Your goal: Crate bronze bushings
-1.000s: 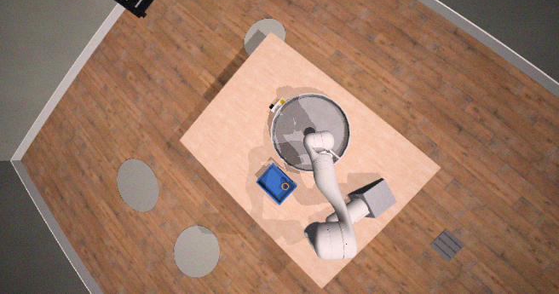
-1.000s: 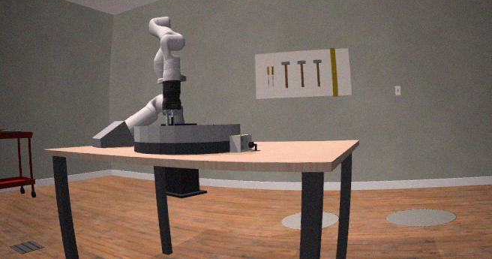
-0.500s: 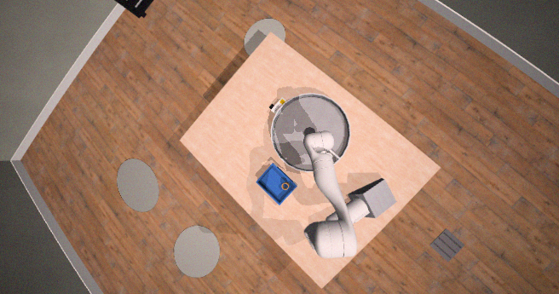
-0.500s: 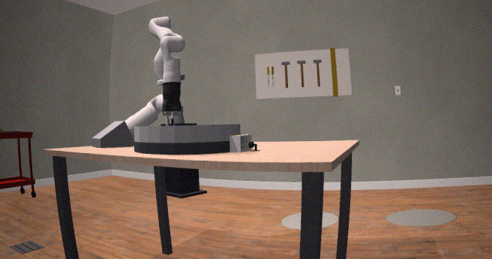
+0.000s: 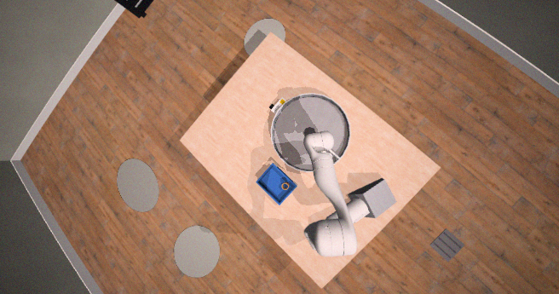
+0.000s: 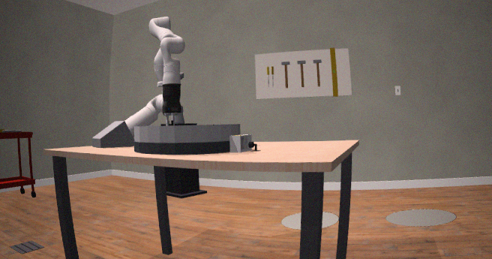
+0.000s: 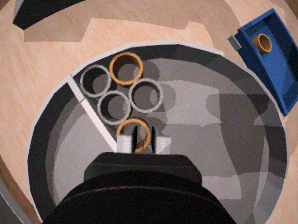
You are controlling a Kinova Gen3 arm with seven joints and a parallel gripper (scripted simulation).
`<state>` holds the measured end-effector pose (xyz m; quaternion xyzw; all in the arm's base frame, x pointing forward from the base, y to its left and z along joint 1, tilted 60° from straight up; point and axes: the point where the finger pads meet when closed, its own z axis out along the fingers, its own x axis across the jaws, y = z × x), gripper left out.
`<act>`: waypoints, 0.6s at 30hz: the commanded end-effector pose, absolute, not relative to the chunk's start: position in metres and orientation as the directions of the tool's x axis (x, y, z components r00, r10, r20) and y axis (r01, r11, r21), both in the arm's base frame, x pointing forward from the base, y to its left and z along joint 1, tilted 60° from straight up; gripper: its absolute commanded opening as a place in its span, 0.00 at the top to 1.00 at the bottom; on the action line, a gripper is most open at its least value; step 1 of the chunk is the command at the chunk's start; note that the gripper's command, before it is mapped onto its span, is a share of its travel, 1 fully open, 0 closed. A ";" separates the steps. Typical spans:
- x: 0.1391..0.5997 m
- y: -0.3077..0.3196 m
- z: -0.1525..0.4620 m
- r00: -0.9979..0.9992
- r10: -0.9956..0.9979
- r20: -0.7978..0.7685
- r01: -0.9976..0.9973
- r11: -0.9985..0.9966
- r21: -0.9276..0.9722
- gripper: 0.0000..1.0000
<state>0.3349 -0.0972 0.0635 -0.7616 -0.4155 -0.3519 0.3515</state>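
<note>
From here the gripper [image 6: 170, 123] [image 7: 144, 135] is parted, grasping nothing, over one bronze bushing [image 7: 133, 120] on the turntable [image 5: 337, 119] [image 6: 187, 134] [image 7: 203, 175]. Another bronze bushing [image 7: 111, 68] sits there beside three steel ones. A third is in the blue crate [image 5: 270, 178] [image 7: 281, 65], by the table's [image 5: 230, 136] [image 6: 292, 155] [image 7: 50, 60] long edge, between two corners.

From my wrist, the crate [image 5: 269, 179] [image 7: 281, 67] sits on the counter [image 5: 239, 106] [image 6: 285, 155] [image 7: 55, 62] at two o'clock of the turning table [image 5: 334, 115] [image 6: 187, 134] [image 7: 200, 75], one bronze bushing [image 5: 285, 182] [image 7: 257, 44] inside. Toward the turning table's eleven o'clock stand three steel bushings [image 7: 130, 95] and two more bronze bushings [image 7: 133, 120].
</note>
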 end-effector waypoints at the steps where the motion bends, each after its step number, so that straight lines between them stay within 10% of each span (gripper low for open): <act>1: 0.335 -0.098 0.064 0.407 0.386 0.828 0.880 -0.409 -0.242 0.55; 18: 0.337 -0.092 0.060 0.407 0.386 0.828 0.880 -0.409 -0.242 0.55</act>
